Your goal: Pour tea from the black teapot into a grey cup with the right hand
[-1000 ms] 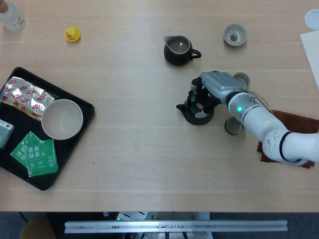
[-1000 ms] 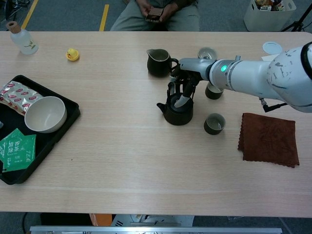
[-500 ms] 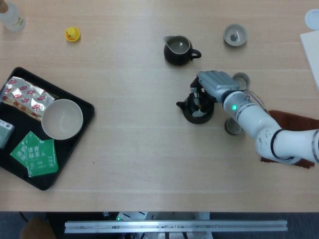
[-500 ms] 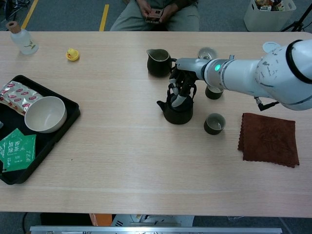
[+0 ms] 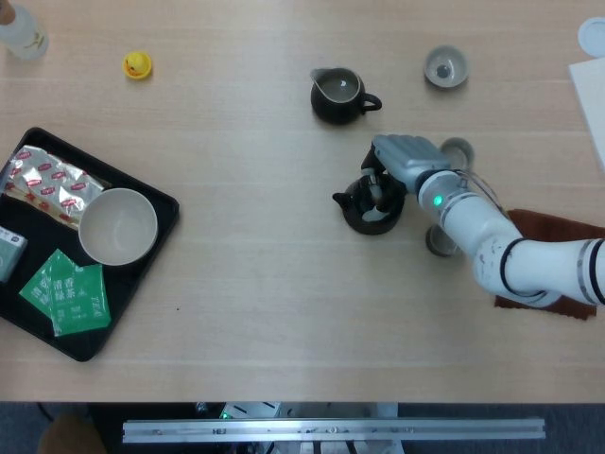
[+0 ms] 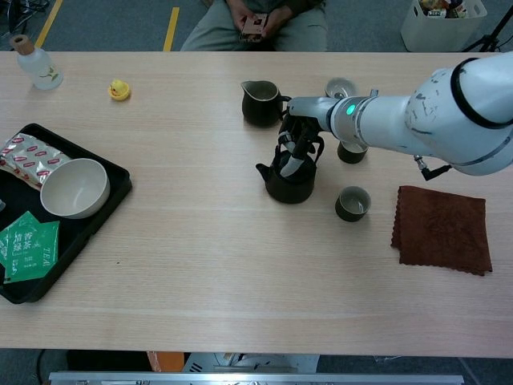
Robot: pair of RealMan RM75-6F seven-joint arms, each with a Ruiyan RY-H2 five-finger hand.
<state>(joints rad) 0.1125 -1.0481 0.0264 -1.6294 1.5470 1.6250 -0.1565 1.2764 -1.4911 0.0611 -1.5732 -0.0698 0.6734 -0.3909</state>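
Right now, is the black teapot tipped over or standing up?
Standing up. The teapot sits flat on the table, with the right robot hand on its handle.

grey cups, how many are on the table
3: one grey cup at the far edge, one behind the right hand's arm and partly hidden, one right of the black teapot. None looks fully hidden.

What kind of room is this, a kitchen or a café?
More likely a lab or office: a tea set sits on a plain wooden table, with a seated person opposite, yellow floor tape and a storage bin behind.
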